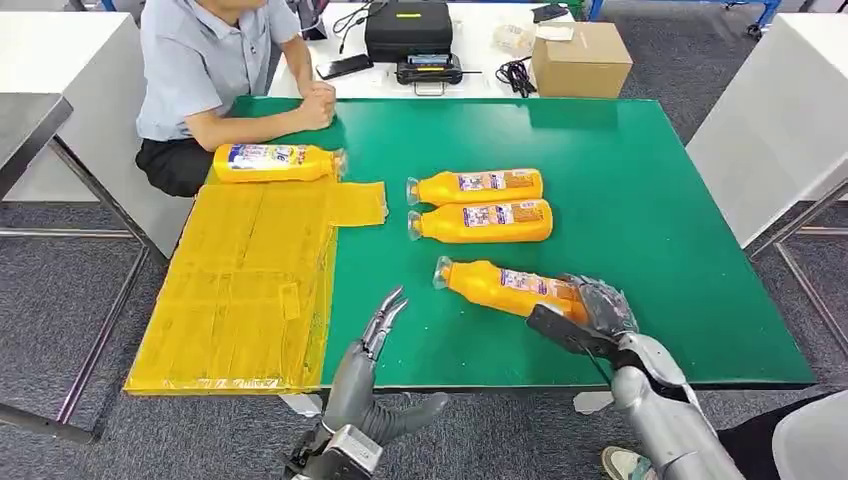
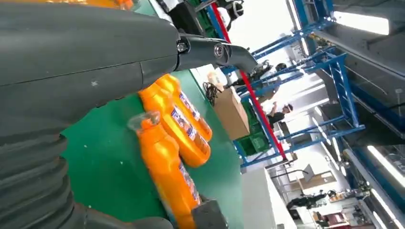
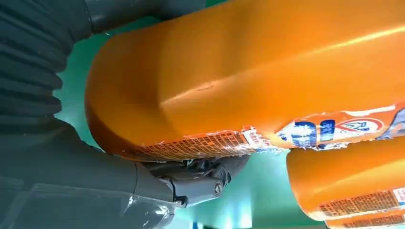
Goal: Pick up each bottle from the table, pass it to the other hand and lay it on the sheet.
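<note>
Two bottles (image 1: 478, 204) just beyond the gripped bottle (image 1: 505, 287), touching side by side.

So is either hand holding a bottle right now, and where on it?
The right hand grips the nearest bottle around its base end, the bottle still lying on the green table. The left hand holds nothing.

Head view: high, looking forward and down over the green worktop (image 1: 640, 200).
Wrist views: close behind each hand, both sharing the nearest orange bottle (image 2: 167, 176).
</note>
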Robot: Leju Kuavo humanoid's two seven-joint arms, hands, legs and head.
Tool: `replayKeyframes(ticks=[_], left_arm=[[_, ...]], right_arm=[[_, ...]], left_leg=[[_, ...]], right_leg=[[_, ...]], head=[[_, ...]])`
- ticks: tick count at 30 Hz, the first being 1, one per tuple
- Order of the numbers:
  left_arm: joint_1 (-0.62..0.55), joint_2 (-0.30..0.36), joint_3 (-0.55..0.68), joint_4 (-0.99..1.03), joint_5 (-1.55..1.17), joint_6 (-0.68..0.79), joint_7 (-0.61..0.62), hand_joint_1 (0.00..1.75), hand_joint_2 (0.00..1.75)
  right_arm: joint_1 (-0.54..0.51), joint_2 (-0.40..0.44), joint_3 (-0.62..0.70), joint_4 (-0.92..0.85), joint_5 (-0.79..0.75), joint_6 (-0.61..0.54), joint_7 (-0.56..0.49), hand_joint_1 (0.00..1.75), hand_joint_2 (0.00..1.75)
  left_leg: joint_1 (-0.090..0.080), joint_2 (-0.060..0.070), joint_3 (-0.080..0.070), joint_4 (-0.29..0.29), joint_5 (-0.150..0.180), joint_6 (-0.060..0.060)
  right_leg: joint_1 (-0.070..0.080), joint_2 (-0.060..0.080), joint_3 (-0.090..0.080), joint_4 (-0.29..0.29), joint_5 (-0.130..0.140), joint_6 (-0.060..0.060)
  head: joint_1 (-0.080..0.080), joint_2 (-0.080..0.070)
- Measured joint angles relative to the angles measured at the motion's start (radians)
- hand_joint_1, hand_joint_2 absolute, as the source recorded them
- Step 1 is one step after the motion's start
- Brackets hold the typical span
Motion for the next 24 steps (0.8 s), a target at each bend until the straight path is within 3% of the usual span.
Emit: replayKeyframes(ticks=[6, 12, 16, 24], left_arm=[[-0.006, -0.001, -0.009, 0.006, 0.004, -0.001, -0.005, 0.00, 1.75], [-0.006, -0.009, 0.003, 0.007, 0.152, 0.101, -0.105, 0.00, 1.75], [-0.006, -0.024, 0.016, 0.009, 0.224, 0.109, -0.122, 0.00, 1.75], [0.012, -0.034, 0.074, 0.012, 0.609, 0.003, -0.007, 0.00, 1.75]], right_arm=[[0.002, -0.013, -0.001, 0.000, -0.018, 0.010, -0.012, 1.75, 1.75], [0.059, -0.010, -0.021, -0.040, -0.207, 0.036, -0.124, 1.75, 1.75], [0.107, 0.007, -0.034, -0.092, -0.233, 0.035, -0.137, 1.75, 1.75], [0.227, 0.105, -0.061, -0.245, -0.315, -0.024, -0.186, 1.75, 1.75]], left_leg=[[0.000, 0.000, 0.001, 0.000, 0.000, 0.000], [0.000, 0.000, 0.001, 0.000, 0.000, 0.000], [0.000, 0.000, 0.001, 0.000, -0.001, 0.000], [0.001, -0.001, -0.004, 0.000, 0.000, 0.000]], right_leg=[[0.000, 0.000, 0.001, 0.000, 0.000, 0.000], [0.000, 0.000, 0.002, 0.000, 0.000, 0.000], [0.000, 0.000, 0.002, 0.000, 0.000, 0.000], [0.000, 0.000, -0.002, 0.001, 0.000, 0.000]], head=[[0.000, 0.000], [0.000, 0.000], [0.000, 0.000], [0.000, 0.000]])
